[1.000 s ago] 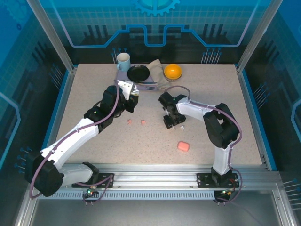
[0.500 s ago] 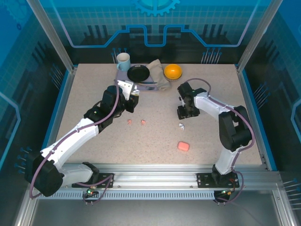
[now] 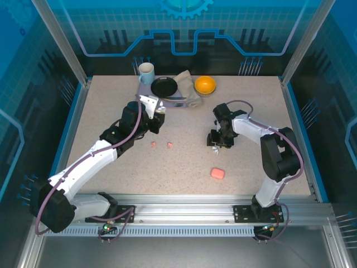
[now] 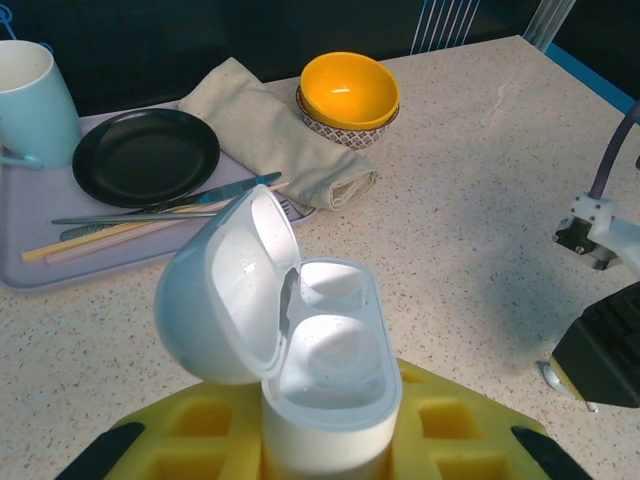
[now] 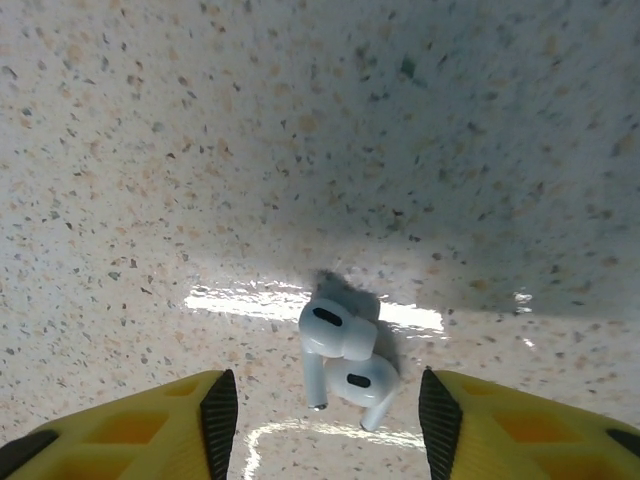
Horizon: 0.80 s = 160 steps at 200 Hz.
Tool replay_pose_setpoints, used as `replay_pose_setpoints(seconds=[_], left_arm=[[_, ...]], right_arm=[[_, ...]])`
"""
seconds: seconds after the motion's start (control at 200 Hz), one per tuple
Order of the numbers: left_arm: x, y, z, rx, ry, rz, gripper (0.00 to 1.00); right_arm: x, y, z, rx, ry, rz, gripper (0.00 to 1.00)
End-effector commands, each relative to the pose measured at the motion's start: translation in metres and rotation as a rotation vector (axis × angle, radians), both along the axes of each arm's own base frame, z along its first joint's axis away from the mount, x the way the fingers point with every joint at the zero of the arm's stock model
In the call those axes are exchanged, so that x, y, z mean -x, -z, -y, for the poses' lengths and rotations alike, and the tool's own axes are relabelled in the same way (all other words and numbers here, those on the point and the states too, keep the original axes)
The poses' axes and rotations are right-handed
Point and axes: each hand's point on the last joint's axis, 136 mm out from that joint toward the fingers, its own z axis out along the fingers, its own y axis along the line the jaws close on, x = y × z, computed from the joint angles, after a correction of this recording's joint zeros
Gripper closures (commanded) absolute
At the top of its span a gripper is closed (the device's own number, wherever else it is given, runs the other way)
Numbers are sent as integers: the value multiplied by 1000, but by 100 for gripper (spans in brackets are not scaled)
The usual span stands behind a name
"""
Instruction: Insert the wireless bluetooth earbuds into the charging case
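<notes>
My right claw (image 5: 328, 402) hangs over the speckled, stone-look table (image 5: 150, 150) with its yellow fingers (image 5: 150, 425) moderately apart and nothing gripped. A pair of small, glossy, short-stemmed white earbuds (image 5: 345, 358) lies on the table between the fingers, just ahead of the black pads. The two touch each other, and their stems point back toward me. I cannot tell whether my fingertips touch the table.

I judge these to be almost weightless, hard and slick, with rounded heads that could squirt out from under a careless squeeze. Because they lie against each other, closing straight down might catch both or flick one away. I would take one at a time, pinching gently across the head where it is widest.

My left claw (image 4: 330, 445) is clamped on the smooth, rounded white charging case (image 4: 320, 350), holding it upright by its base. The lid is hinged open to my left and both wells are empty.

Two salmon-pink earbuds (image 3: 162, 144) lie just on the near side of the left claw. A rounded pink case (image 3: 217, 173) sits apart on the near side of the right claw.
</notes>
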Motion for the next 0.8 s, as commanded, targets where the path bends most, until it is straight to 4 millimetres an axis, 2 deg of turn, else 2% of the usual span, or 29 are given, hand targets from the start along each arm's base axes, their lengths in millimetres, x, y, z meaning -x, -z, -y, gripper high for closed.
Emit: replay_pose_setpoints(seconds=[0.0,0.23,0.51,0.795], left_arm=[[-7,-22,2,40,1,49,100],[-6,-21,2,43,1,50,100],[-7,-22,2,45,1,49,100],[-6,-21,3,52,1,46,100]], right_arm=[[4,11,-18,-37,33,-42,46],[0,20,-26,-9,4,-45,46],[-12,18,-38,-19,-19,-22,46],[-15,20,-50,4,-54,-36,46]])
